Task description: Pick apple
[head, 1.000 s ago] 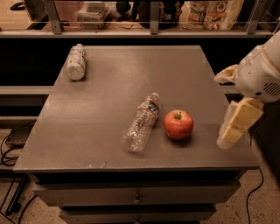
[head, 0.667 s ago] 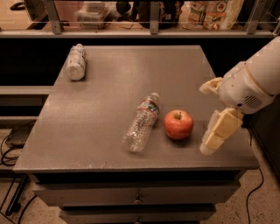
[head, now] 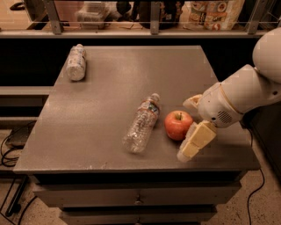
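Note:
The red apple [head: 177, 124] sits upright on the grey table [head: 101, 101], right of centre near the front, stem up. My gripper [head: 186, 130] comes in from the right on a white arm [head: 246, 94]. It is open. One cream finger [head: 194, 140] lies just in front of and to the right of the apple, and the other [head: 192, 102] is behind the apple's right side. The apple's right side lies between them. I cannot tell whether either finger touches it.
A clear plastic bottle [head: 141, 124] lies on its side just left of the apple. A second bottle [head: 76, 62] lies at the table's far left corner. A shelf with packages [head: 210, 13] runs behind a rail at the back. Drawers sit below the table's front edge.
My gripper has moved left across the table's right edge toward the apple, and its fingers now flank the apple's right side. The apple and both bottles have not moved.

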Robot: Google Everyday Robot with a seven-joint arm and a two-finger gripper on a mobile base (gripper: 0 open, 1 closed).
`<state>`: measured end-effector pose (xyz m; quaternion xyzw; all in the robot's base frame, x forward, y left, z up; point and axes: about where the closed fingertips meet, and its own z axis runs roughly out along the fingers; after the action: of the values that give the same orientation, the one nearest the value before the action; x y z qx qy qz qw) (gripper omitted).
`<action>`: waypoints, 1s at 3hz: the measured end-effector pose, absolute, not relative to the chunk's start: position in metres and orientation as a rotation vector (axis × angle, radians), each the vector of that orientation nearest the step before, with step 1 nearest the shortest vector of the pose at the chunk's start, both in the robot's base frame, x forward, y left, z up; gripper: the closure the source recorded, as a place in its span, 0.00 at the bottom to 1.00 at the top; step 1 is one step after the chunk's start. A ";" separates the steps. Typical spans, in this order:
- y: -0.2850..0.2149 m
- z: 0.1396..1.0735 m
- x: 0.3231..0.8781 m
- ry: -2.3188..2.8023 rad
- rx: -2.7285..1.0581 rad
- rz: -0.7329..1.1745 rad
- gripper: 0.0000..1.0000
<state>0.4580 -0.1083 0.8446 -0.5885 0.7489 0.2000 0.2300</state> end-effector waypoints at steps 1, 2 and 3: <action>-0.099 0.834 0.462 2.047 -1.564 0.646 0.28; -0.098 0.847 0.467 2.025 -1.533 0.676 0.51; -0.100 0.875 0.474 1.962 -1.522 0.673 0.74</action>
<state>0.4740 -0.0998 0.8753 -0.5677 0.7321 0.2509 0.2807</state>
